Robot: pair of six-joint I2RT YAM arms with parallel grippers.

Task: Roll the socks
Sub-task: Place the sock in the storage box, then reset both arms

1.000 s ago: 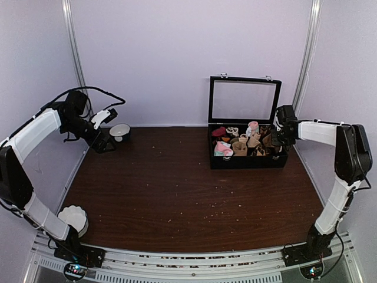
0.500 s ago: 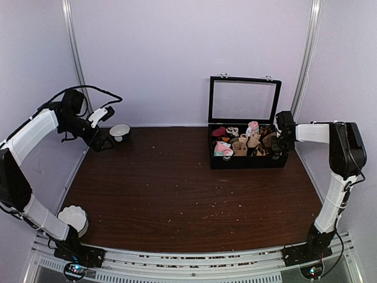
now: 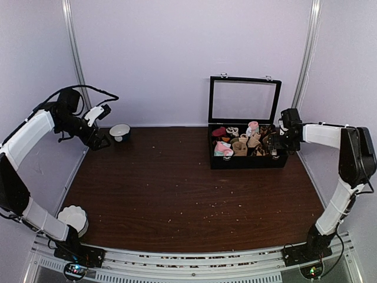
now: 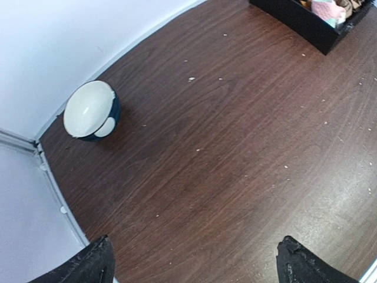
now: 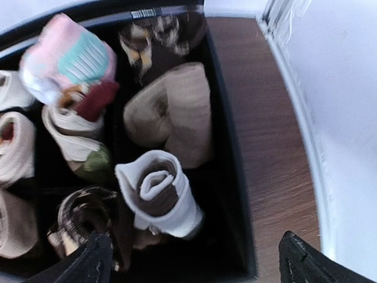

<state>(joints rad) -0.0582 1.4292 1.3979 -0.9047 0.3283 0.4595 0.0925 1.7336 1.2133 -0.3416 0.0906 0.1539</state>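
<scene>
The right claw (image 5: 197, 260) hangs spread wide over the right end of a black rectangular box (image 3: 247, 162). Its two dark fingertips (image 5: 94, 262) stand far apart with nothing gripped between them. The box sits near the far right corner of the dark brown wooden surface (image 3: 177, 188), and its glass-paned lid (image 3: 244, 100) stands upright behind it.

The tan-beige fabric socks (image 5: 171, 112) lie inside the box as one folded bundle against its right end wall, about midway along that wall. They lie apart from the claw, with no fingertip touching them. On the far side of them is a brown and yellow patterned pair (image 5: 159, 35). On the near side is a white roll with a brown core (image 5: 159, 194), almost directly under the claw. To the left of the socks is a pink, white and teal striped roll (image 5: 65, 59), with more cream and brown rolls near it.

The left claw (image 4: 197, 266) is also spread wide and grasps nothing. It hovers above the far left corner of the surface. A small round bowl (image 4: 91, 110), white inside and dark blue outside, rests there close to the back wall. A white ridged round dish (image 3: 73, 218) sits at the near left edge. Pale crumbs are scattered over the wood.
</scene>
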